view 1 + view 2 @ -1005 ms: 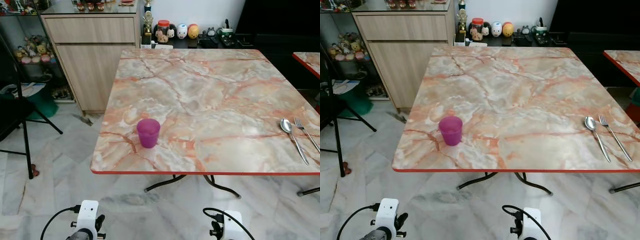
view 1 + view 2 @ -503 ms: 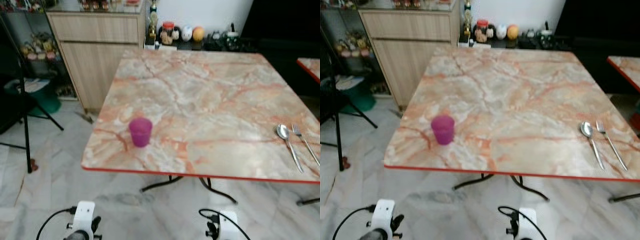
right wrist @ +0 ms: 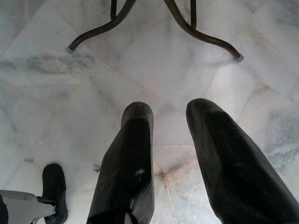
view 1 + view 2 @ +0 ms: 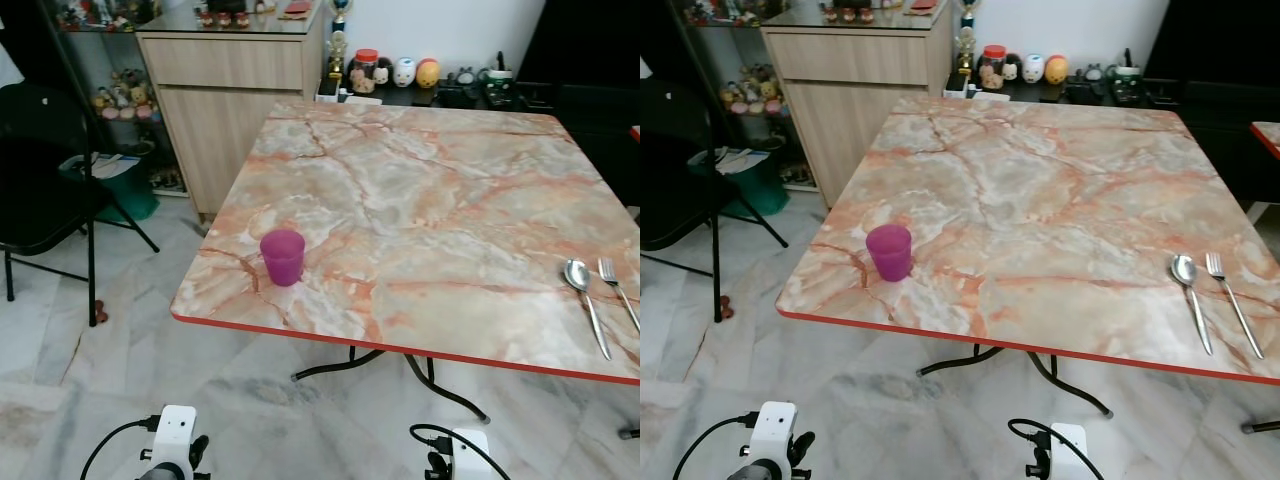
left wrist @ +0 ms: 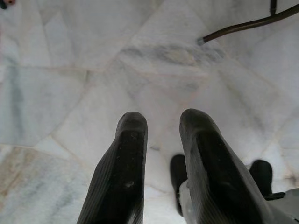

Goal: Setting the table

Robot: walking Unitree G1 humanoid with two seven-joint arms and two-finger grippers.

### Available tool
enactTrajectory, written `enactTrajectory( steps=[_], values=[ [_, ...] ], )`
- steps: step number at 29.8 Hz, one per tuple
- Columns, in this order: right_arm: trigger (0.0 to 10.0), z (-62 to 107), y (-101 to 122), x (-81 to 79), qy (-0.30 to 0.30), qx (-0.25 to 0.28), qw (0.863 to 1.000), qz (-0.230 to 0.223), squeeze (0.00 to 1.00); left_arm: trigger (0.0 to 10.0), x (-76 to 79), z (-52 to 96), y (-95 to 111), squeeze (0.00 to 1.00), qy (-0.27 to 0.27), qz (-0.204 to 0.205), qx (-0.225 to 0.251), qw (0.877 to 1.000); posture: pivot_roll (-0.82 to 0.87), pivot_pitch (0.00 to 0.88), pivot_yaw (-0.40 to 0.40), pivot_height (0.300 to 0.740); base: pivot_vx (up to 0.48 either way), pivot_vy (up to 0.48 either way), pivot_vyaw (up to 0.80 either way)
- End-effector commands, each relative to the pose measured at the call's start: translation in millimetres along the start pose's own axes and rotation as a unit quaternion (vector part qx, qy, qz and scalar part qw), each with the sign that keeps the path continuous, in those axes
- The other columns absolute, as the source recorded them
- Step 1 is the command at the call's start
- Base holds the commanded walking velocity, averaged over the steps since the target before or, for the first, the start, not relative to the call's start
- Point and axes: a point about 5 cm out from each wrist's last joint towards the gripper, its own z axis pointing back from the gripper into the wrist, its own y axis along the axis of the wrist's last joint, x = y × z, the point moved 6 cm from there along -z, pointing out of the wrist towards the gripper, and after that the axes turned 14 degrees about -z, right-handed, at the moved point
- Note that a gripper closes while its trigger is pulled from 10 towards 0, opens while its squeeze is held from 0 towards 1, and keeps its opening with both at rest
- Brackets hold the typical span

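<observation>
Marble-patterned in pink and cream with a red rim, the desk (image 4: 440, 190) stands ahead of the robot in the left eye view. A purple cup (image 4: 283, 257) sits upright near the front left corner, and a spoon (image 4: 584, 300) and fork (image 4: 618, 293) lie side by side, just apart, close to the front right edge. A black folding chair (image 4: 45, 190) stands off to the left on the tiled floor, a wooden cabinet (image 4: 225, 95) behind the desk's far left corner.

The right eye view gives the same layout; both arms hang low in front of the desk.

In the left wrist view the left claw (image 5: 159, 128) points down at the marble floor (image 5: 60, 70), its fingers a little apart and holding nothing.

In the right wrist view the right claw (image 3: 170, 119) is likewise slightly parted and empty, above the floor near the desk's curved metal legs (image 3: 196, 32).

Nothing is in hand yet, so I'd judge this an approach. Done well, the robot would stop square to the front edge, near enough to reach the cup without leaning, then lift an arm clear of the red rim before going in.
</observation>
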Motion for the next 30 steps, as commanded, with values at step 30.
enactTrajectory(
  steps=[30],
  values=[
    [10.0,-3.3,7.5,-0.6,0.002,-0.001,1.0,0.008,0.0,10.0,-108.6,90.1,272.5,0.0,0.23,-0.132,0.482,0.835,0.1,0.0,-0.054,0.724,0.0,0.0,0.0]
  ],
)
